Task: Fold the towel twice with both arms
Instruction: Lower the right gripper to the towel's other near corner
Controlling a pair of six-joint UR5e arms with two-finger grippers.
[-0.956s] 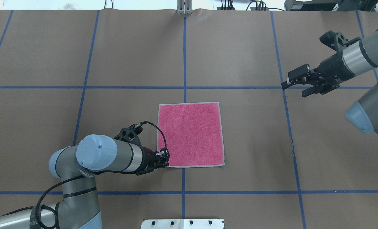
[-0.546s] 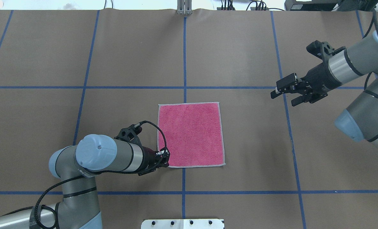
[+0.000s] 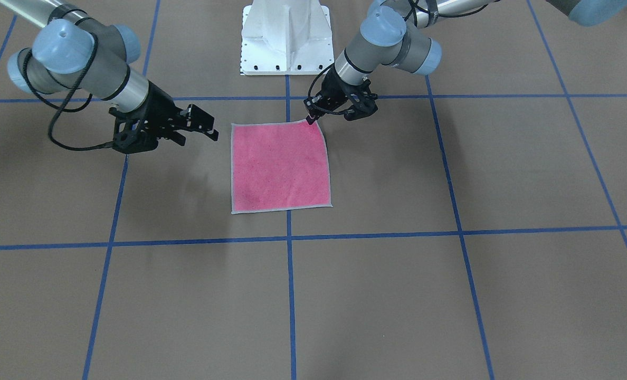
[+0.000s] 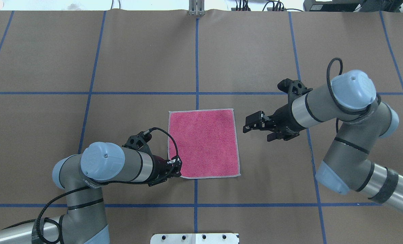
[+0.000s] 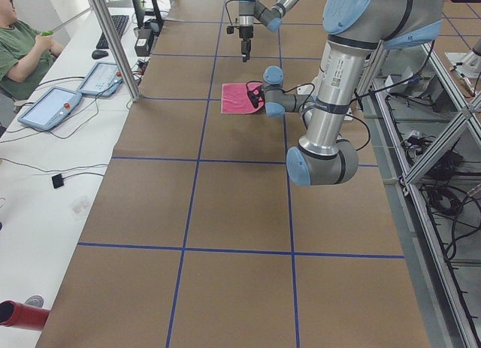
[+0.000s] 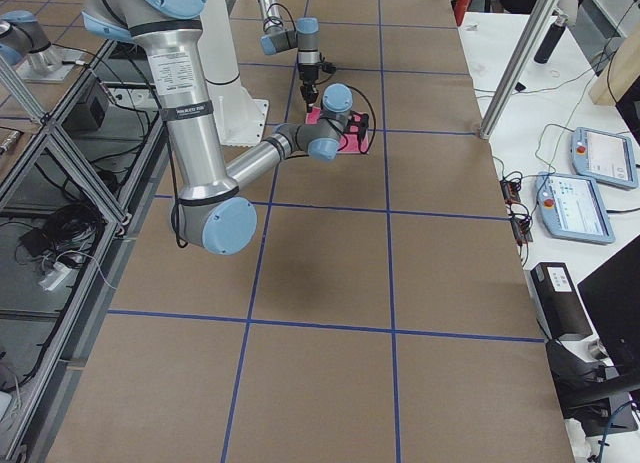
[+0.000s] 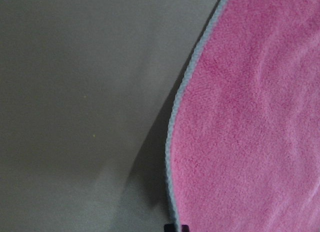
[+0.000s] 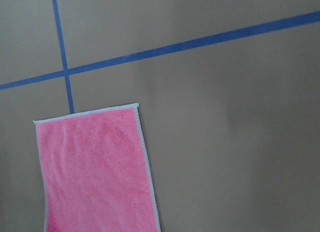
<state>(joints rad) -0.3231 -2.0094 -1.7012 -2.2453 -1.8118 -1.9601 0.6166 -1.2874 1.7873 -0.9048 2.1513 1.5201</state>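
The towel (image 4: 203,143) lies flat with its pink face up in the middle of the table, also seen as a pink towel (image 3: 280,164) from the front. My left gripper (image 4: 177,171) sits at its near-left corner, fingers pinched together on the corner (image 3: 311,119). In the left wrist view the towel's grey border (image 7: 172,142) curves up a little over a shadow. My right gripper (image 4: 257,129) hovers open just off the towel's right edge, not touching it, nothing between its fingers (image 3: 203,125). The right wrist view shows the towel (image 8: 95,172) at lower left.
Blue tape lines (image 4: 197,61) grid the brown table. The white pedestal base (image 3: 287,37) stands at the near edge. A seated person (image 5: 19,51) and control tablets (image 5: 49,107) are at the far side bench. Bare table lies all round the towel.
My right arm has swung in from the far right and come down beside the towel's right edge, still open. The left gripper has stayed at the near-left corner.
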